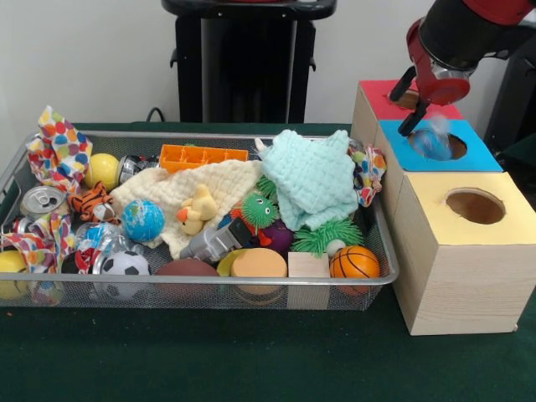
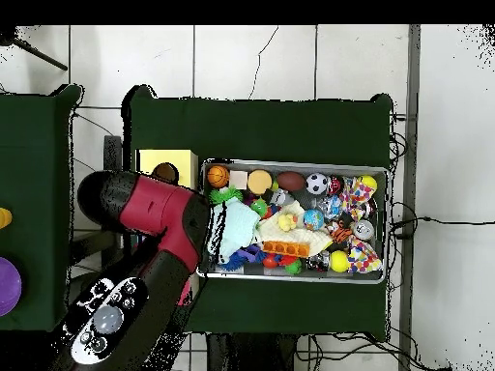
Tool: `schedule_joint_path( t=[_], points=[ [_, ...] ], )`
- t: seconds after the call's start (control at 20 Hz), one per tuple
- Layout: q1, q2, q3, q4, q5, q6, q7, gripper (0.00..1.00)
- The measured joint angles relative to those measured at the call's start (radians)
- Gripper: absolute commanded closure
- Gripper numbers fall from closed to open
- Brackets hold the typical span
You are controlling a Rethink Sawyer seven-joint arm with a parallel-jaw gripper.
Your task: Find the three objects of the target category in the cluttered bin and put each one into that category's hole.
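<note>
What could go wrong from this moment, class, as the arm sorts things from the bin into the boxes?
1. A blurred bluish thing sits below the open tool, over the blue-faced box, not the red-faced box; it may end up in the wrong hole.
2. In the bin, the mint cloth and cream cloth lie over other things, so targets could stay hidden or a cloth could snag.
</note>
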Motion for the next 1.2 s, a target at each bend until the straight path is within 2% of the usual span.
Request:
schedule_joint_path(
  t=[0.75, 0.95, 1.2],
  points=[
    [-0.025, -0.019, -0.022, -0.031, -0.003, 0.022, 0.001, 0.00],
    [-0.059, -0.036, -0.032, -0.049, -0.045, 0.022, 0.001, 0.00],
    [-0.133, -0.067, -0.040, -0.064, -0.141, -0.027, 0.001, 0.00]
  ],
)
